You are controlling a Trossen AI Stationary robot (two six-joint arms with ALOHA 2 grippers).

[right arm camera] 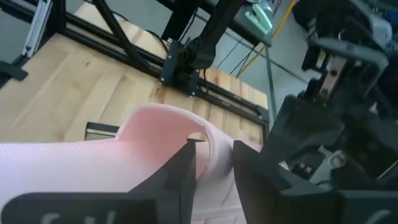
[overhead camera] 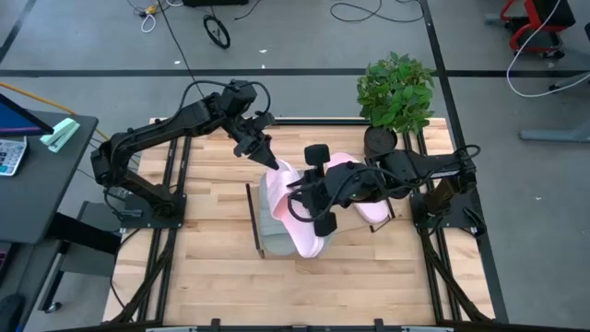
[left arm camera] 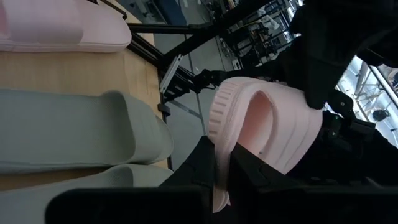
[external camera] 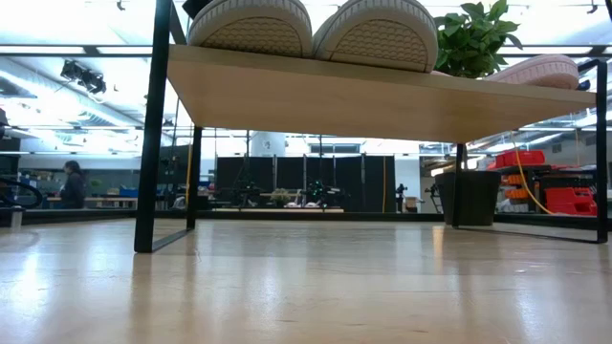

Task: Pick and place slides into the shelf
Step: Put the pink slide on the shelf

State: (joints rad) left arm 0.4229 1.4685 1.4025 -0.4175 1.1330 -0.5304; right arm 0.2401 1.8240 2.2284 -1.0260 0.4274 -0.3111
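My left claw pinches one pink slide (overhead camera: 293,195) above the shelf (overhead camera: 254,226) at the table's centre. Left claw (left arm camera: 222,177): closed on the slide's rim, arm reaching in from ten o'clock. Right claw (right arm camera: 214,163): fingers (right arm camera: 180,174) set either side of the slide's strap and closing on it, arm reaching in from three o'clock. Grey pair (overhead camera: 277,217): lying side by side on the shelf board, toward nine o'clock of the held slide. Second pink slide (overhead camera: 369,207): resting on the shelf at its three o'clock end. Low view: ribbed soles overhang the board's edge. Potted plant (overhead camera: 396,92): standing on the table (overhead camera: 212,267) at one o'clock, behind the shelf.
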